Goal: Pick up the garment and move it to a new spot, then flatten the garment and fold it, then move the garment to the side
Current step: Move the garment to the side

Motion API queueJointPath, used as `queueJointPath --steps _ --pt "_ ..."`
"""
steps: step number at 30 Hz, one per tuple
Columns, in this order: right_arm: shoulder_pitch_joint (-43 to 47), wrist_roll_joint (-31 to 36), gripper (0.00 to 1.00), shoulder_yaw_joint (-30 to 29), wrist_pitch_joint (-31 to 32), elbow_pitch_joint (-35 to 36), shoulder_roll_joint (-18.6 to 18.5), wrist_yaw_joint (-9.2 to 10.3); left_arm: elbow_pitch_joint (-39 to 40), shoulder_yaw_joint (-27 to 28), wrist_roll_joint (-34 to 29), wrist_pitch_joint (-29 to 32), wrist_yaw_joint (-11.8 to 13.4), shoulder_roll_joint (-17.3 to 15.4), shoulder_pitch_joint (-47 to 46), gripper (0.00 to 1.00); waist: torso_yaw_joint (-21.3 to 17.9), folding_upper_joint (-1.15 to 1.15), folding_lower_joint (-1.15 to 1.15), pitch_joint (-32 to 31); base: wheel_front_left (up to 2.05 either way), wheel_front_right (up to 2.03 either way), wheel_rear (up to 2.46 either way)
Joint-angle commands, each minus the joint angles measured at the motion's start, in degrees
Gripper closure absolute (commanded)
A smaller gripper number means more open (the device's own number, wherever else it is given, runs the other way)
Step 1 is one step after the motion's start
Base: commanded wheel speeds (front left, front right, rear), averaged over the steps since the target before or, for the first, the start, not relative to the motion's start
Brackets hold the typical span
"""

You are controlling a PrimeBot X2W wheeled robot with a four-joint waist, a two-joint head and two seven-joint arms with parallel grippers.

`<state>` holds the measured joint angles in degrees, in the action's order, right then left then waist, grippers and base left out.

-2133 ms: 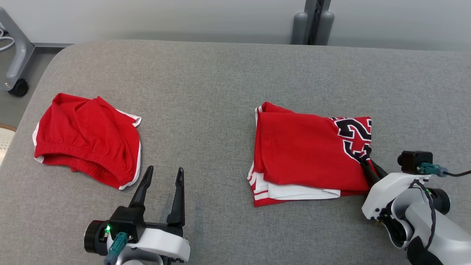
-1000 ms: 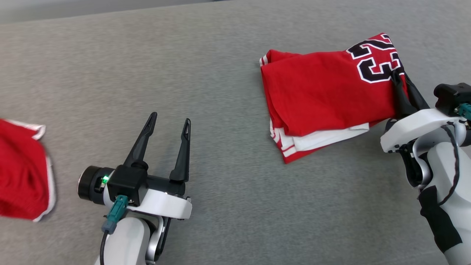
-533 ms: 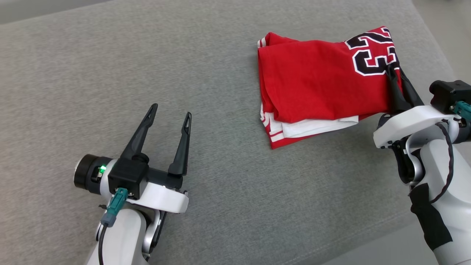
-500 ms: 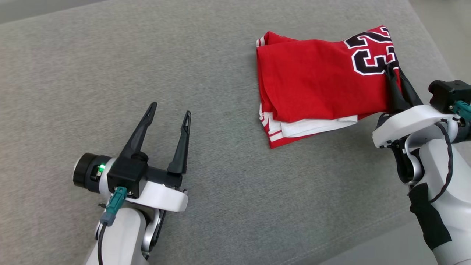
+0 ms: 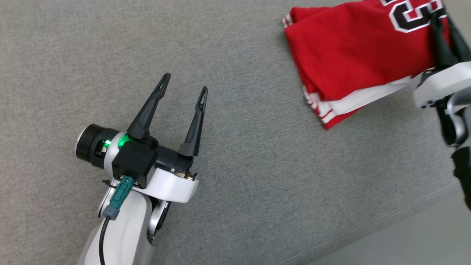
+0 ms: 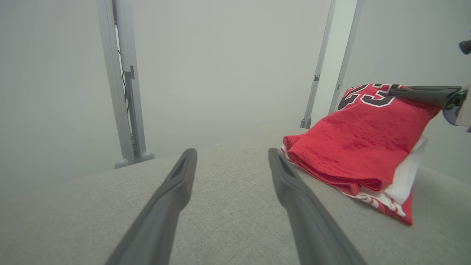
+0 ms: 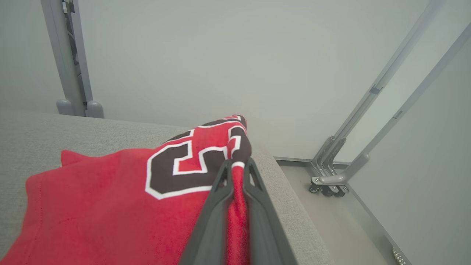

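Observation:
The garment (image 5: 353, 55) is a folded red jersey with white trim and black numbers, lying at the upper right of the head view. My right gripper (image 5: 439, 22) is shut on its right edge beside the numbers. In the right wrist view the two fingers (image 7: 237, 165) pinch the red cloth (image 7: 110, 206). In the left wrist view the garment (image 6: 360, 136) slopes up from the table to my right gripper's fingers (image 6: 423, 92), its far end resting on the surface. My left gripper (image 5: 186, 82) stands open over bare table to the left, nothing between its fingers (image 6: 232, 152).
The grey padded table (image 5: 257, 165) ends at a rounded edge at the lower right, with pale floor (image 5: 412, 243) beyond. Grey metal posts (image 6: 123, 92) stand behind the table. A wheeled frame leg (image 7: 331, 176) rests on the floor past the table's end.
The head camera has swung, so the whole picture shifted and the red shorts at the left left the frame. My right gripper carried the garment toward the table's right end. The left gripper stayed open.

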<state>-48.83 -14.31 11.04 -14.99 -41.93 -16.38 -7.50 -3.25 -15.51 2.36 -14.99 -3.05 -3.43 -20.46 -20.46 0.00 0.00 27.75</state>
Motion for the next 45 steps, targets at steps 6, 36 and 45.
queueJointPath --steps 6,36,45 --pt "-2.19 2.94 1.0 -3.13 -0.31 0.74 -5.01 0.0 3.04 -1.14 -1.23 -0.22 -0.55 -0.74 -2.31 0.0 2.37 0.0 0.0 2.52 0.0 0.0 0.0" --pt "-0.52 17.69 0.0 -12.07 -0.3 3.36 0.75 0.01 1.85 -2.77 1.96 -0.16 1.9 -0.7 -1.16 0.0 8.81 0.0 0.0 1.63 0.0 0.0 0.0" --pt "3.28 12.73 0.0 -5.25 -0.3 3.02 5.48 0.0 -4.02 -1.36 8.44 0.1 5.23 0.12 1.17 0.0 13.16 0.0 0.0 -4.99 0.0 0.0 0.0"
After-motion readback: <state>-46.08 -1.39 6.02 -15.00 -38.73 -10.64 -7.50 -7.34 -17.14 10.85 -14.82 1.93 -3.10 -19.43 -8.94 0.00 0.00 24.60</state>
